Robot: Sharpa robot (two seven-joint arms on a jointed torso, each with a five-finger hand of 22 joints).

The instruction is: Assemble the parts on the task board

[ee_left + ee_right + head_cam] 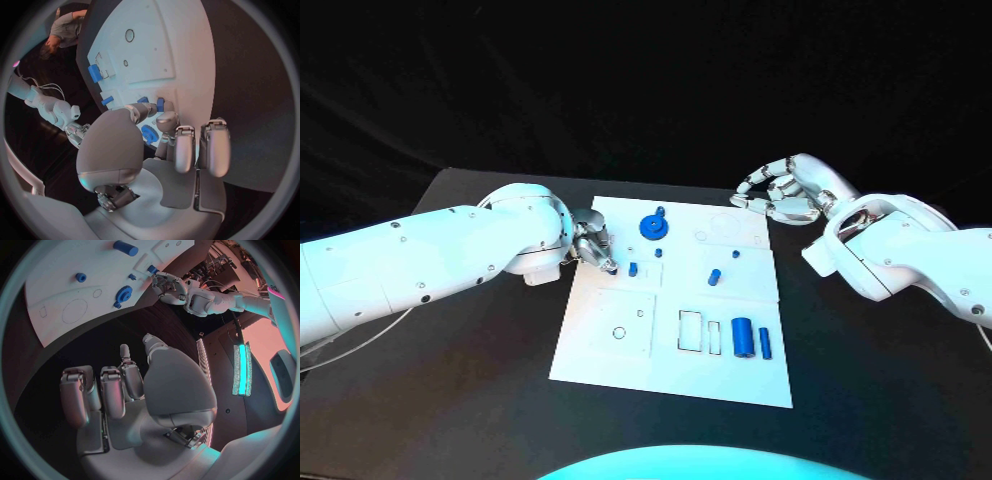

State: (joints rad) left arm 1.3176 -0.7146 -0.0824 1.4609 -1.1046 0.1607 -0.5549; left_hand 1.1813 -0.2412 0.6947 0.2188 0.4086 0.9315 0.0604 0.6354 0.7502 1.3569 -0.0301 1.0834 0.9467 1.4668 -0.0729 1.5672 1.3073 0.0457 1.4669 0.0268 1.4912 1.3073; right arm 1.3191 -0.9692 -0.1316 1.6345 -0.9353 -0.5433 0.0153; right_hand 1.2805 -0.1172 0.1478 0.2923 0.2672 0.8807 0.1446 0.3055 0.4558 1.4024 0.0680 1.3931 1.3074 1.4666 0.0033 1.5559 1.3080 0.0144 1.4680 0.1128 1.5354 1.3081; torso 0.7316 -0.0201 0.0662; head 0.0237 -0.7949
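Task board (610, 340), a white plate, lies mid-frame on the black table (444, 400); blue parts sit on it: a round gear-like piece (653, 226) near its upper edge, small pegs (714, 276) at centre, two cylinders (744, 338) at lower right; the left hand (593, 247) hovers at the board's left edge, fingertips beside a small peg (633, 268), whether pinching I cannot tell; the right hand (782, 192), fingers curled in and holding nothing, hangs off the upper right corner.

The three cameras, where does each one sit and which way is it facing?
Head view: on the robot's head, looking down at the task board; both arms enter.
Left wrist view: behind the left hand, facing the board.
Right wrist view: behind the right hand, facing the board's far end.
Shared: all show the blue wheel-shaped part.
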